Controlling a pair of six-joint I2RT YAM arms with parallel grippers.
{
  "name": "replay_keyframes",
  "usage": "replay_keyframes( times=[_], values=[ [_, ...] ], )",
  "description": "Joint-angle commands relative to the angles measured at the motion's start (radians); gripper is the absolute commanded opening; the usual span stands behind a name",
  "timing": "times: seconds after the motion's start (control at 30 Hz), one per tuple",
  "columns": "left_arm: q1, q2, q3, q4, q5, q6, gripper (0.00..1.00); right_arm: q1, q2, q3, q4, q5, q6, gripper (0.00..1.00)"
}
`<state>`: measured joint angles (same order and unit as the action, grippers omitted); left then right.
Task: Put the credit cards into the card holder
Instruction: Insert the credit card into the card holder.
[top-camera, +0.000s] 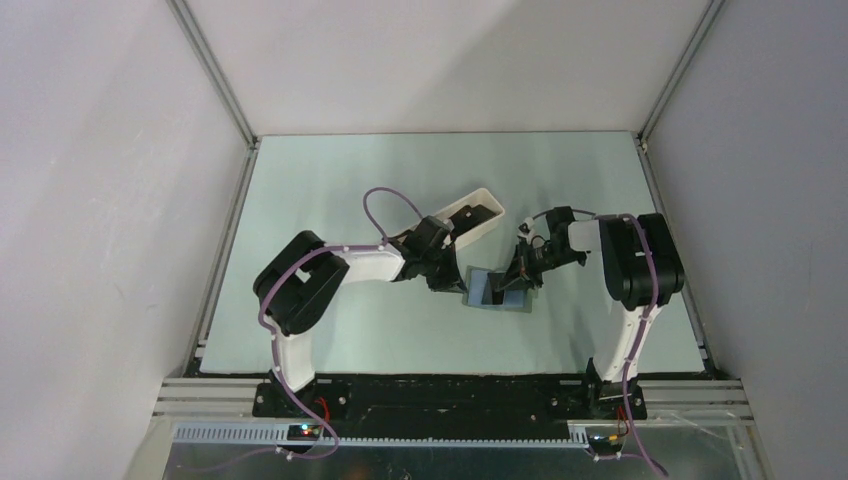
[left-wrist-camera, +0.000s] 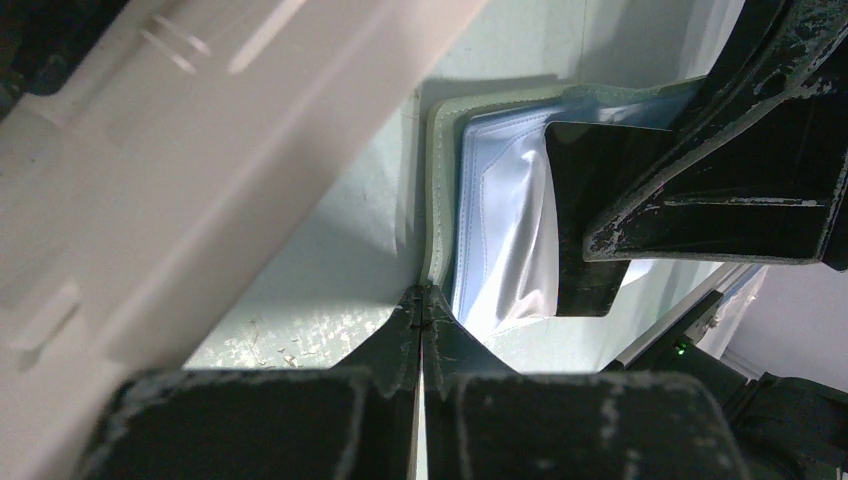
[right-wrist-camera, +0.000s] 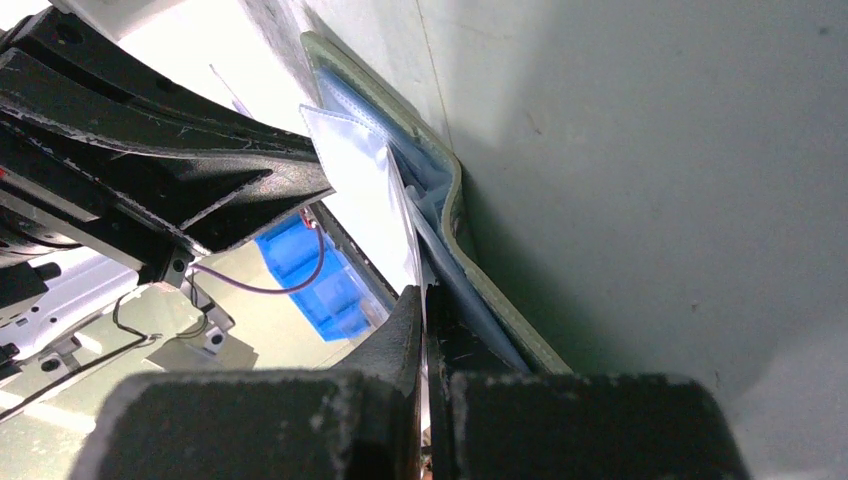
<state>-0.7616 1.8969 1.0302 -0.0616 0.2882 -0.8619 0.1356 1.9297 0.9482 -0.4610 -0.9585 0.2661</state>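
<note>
Currently my closed left gripper (left-wrist-camera: 422, 297) pins the edge of the open card holder (top-camera: 481, 290) mid-frame while the right gripper (right-wrist-camera: 425, 297), clamped on one credit card (left-wrist-camera: 588, 190), noses it at the pocket; others apparently wait in the white tray (top-camera: 487, 231).

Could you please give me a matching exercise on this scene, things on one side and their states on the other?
Things:
1 card holder
2 credit card
3 white tray
4 left hand

States:
a gripped by the right hand
b lying open on the table
c pinching the card holder's edge
d beyond the left hand

Pairs: 1-b, 2-a, 3-d, 4-c.
</note>
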Motion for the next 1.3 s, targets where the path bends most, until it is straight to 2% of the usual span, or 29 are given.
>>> replay_keyframes(
  times=[0.0,0.23,0.5,0.77,1.07,1.27],
  values=[
    [-0.008,0.084,-0.009,-0.097,-0.042,0.033,0.0,0.071,0.055,0.026,-0.078,0.077,-0.042,0.0],
    [-0.008,0.075,-0.003,-0.122,-0.059,0.035,0.0,0.045,-0.044,0.039,-0.137,0.189,-0.003,0.0],
    [-0.008,0.076,0.001,-0.128,-0.059,0.04,0.0,-0.006,-0.198,0.038,-0.155,0.242,0.019,0.0],
    [-0.012,0.082,0.009,-0.129,-0.052,0.046,0.0,0.007,-0.121,0.036,-0.166,0.148,-0.008,0.0],
    [-0.014,0.087,0.016,-0.13,-0.048,0.05,0.0,0.011,-0.049,-0.009,-0.106,0.058,0.021,0.0],
    [-0.015,0.089,0.018,-0.132,-0.048,0.052,0.0,0.006,-0.006,-0.019,-0.075,-0.001,-0.016,0.0]
  ],
)
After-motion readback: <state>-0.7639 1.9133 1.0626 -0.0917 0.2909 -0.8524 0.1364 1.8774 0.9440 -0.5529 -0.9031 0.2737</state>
